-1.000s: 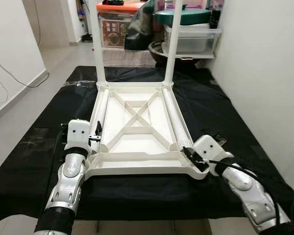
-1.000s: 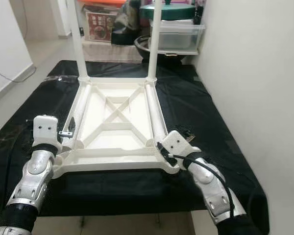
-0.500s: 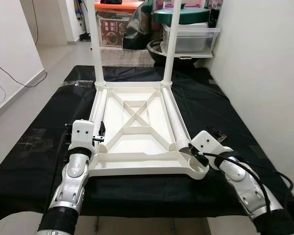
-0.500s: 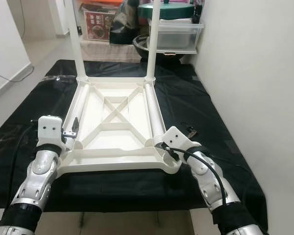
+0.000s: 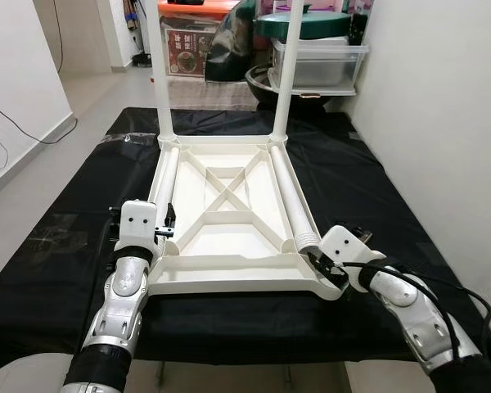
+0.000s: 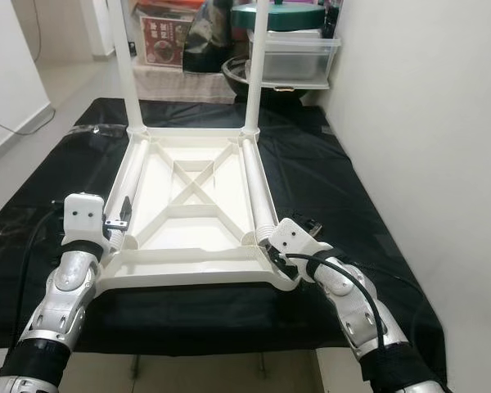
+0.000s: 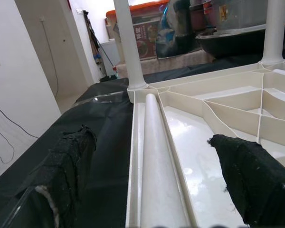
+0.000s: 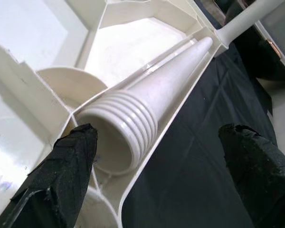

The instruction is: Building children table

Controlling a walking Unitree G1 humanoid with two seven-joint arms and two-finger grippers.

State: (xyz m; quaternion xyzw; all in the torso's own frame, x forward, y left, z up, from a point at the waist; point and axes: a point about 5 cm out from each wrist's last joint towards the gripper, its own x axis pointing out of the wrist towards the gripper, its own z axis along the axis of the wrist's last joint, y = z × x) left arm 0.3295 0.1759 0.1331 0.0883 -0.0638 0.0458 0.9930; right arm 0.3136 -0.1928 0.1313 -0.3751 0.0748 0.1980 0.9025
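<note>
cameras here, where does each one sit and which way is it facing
Left eye view: on the head, looking forward and down at the upturned white table top on the black-covered table; both silver arms show, left claw and right claw at its near corners.
Right eye view: the same scene from the other eye.
Left wrist view: along the left claw's open black fingers at the loose leg lying in the frame.
Right wrist view: along the right claw's open fingers at the threaded leg.
The left wrist view shows the two upright legs, the right wrist view only one.

A black cloth (image 5: 368,188) covered the work surface to its edges. Beyond its far edge stood a clear storage bin (image 5: 319,67) under a green lid (image 5: 304,26), and an orange-lidded box (image 5: 198,41).
</note>
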